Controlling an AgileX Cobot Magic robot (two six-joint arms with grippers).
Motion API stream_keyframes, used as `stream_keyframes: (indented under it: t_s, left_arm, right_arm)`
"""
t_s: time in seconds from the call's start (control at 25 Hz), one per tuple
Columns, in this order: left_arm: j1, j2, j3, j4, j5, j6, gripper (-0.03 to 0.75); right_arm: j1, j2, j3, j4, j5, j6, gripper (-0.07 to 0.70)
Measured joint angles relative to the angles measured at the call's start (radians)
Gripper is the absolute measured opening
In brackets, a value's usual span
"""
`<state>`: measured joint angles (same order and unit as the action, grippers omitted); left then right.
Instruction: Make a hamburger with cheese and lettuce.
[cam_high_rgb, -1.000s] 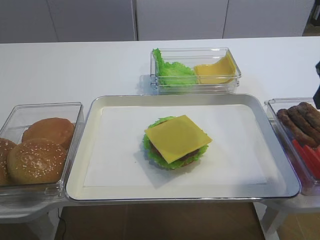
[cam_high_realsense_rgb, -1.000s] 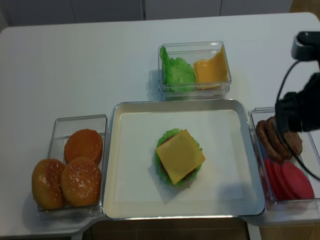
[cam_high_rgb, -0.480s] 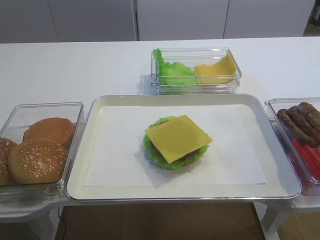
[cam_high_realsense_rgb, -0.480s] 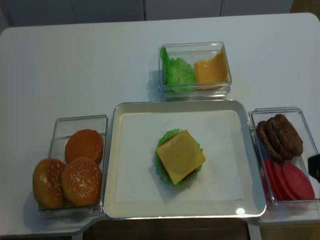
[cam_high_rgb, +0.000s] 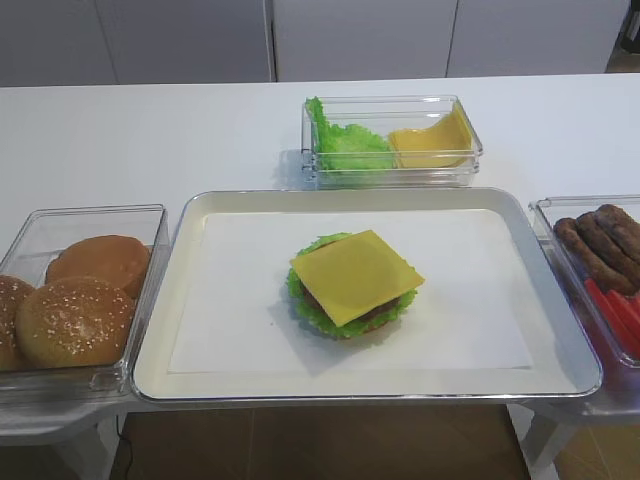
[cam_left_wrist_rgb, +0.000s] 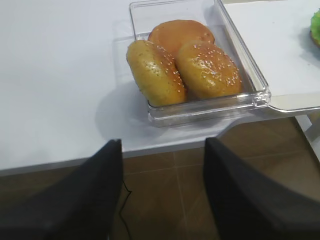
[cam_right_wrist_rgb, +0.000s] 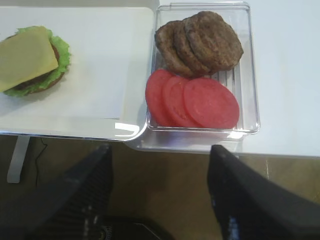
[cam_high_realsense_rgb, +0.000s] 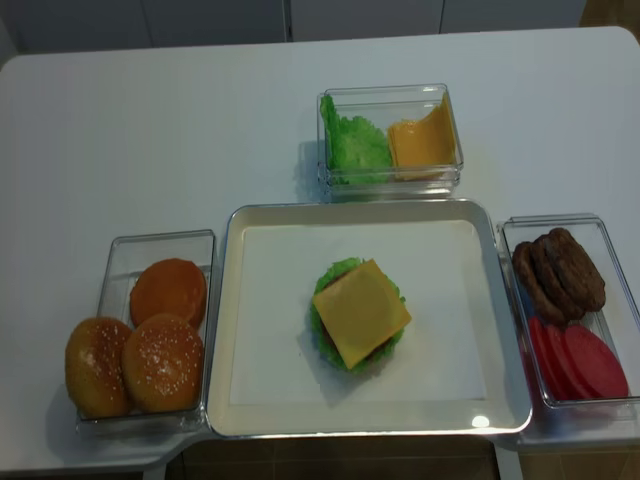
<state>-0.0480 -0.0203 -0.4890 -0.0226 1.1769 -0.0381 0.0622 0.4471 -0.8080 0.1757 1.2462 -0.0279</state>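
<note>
The hamburger (cam_high_rgb: 353, 290) sits mid-tray on white paper: tan bun base, brown patty, frilly lettuce (cam_high_rgb: 300, 303) rim. The flat yellow cheese (cam_high_rgb: 355, 275) slice lies on top, its corners overhanging. The stack also shows in the realsense view (cam_high_realsense_rgb: 358, 318) and at the upper left of the right wrist view (cam_right_wrist_rgb: 30, 60). My right gripper (cam_right_wrist_rgb: 161, 150) is open and empty, beyond the table's front edge over the floor. My left gripper (cam_left_wrist_rgb: 163, 142) is open and empty, also off the front edge. Neither gripper shows in the exterior views.
The silver tray (cam_high_realsense_rgb: 218, 330) fills the middle. A clear box of sesame buns (cam_left_wrist_rgb: 195, 65) stands to its left. A box of patties and tomato slices (cam_right_wrist_rgb: 200, 65) stands to its right. A box with spare lettuce and bent cheese slices (cam_high_rgb: 390, 140) stands behind.
The right arm, seen over the patty box at the right edge one second ago, has drawn back out of the exterior views. The hamburger has not moved.
</note>
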Motion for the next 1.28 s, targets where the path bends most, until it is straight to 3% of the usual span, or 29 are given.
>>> stream_keyframes:
  t_s: [0.44, 0.76, 1.0, 1.28]
  left_arm:
    - [0.0, 0.0, 0.0, 0.0, 0.0, 0.0, 0.387]
    - [0.0, 0.0, 0.0, 0.0, 0.0, 0.0, 0.387]
    - [0.0, 0.0, 0.0, 0.0, 0.0, 0.0, 0.387]
    - [0.0, 0.0, 0.0, 0.0, 0.0, 0.0, 0.387]
  right_arm:
    - [0.0, -0.267, 0.018, -0.031, 0.029, 0.0, 0.449]
    - [0.0, -0.458, 0.158, -0.029, 0.038, 0.0, 0.449]
    - [0.0, -0.466, 0.239, -0.027, 0.041, 0.028, 0.449]
    - [0.0, -0.466, 0.295, -0.029, -0.077, 0.028, 0.449]
